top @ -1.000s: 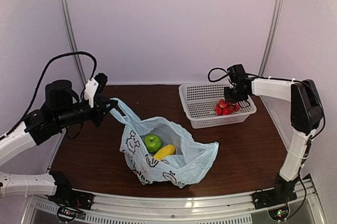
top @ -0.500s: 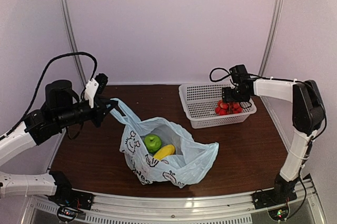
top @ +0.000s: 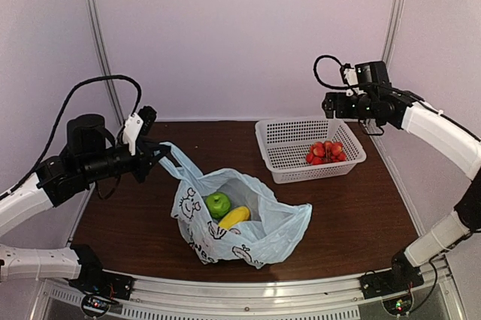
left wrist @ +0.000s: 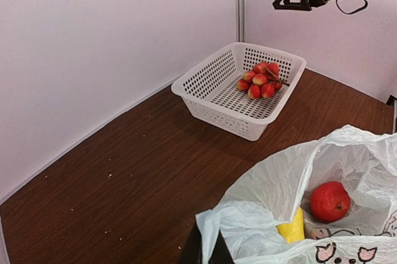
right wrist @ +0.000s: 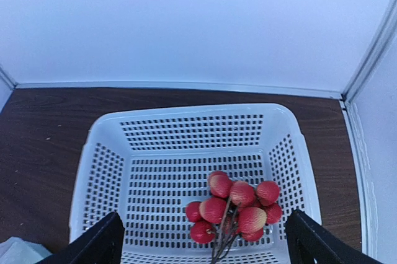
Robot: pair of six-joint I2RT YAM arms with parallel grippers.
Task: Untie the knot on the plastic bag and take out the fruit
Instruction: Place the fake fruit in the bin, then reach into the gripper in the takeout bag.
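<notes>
1. We see the thin translucent pale blue plastic bag (top: pixel 248 233) with black cartoon drawings slumped on the dark brown wooden desk (top: pixel 353 207), near its front edge, mouth gaping upward. No knot shows anywhere, so we judge the untying done.
2. The left hand (top: pixel 156 152) is clamped on the bag's loop handle, pulling it up and to the left, which holds the mouth wide.
3. The right hand (top: pixel 328 106) hangs high above the back of the white perforated plastic basket (top: pixel 279 173), its jaws well apart and empty.
4. A cluster of small red round fruits (top: pixel 325 153) lies inside the basket, toward its right side.
5. Inside the bag, a round green apple (top: pixel 218 203) and a yellow banana-shaped fruit (top: pixel 234 217) sit touching. The left wrist view also shows a red round apple (left wrist: pixel 329 201) deeper in.
6. We expect the fruit to be light, hard and smooth, so it may roll or slip from a shallow pinch. The apple is best taken across its widest part from above, and the banana across its narrow middle.
7. The film looks soft, slippery and easily bunched. Fingers going in should stay off the folds, or the bag will lift along with the fruit.
8. In our judgement the green apple is the next piece to take, as it lies uppermost and unobstructed.
</notes>
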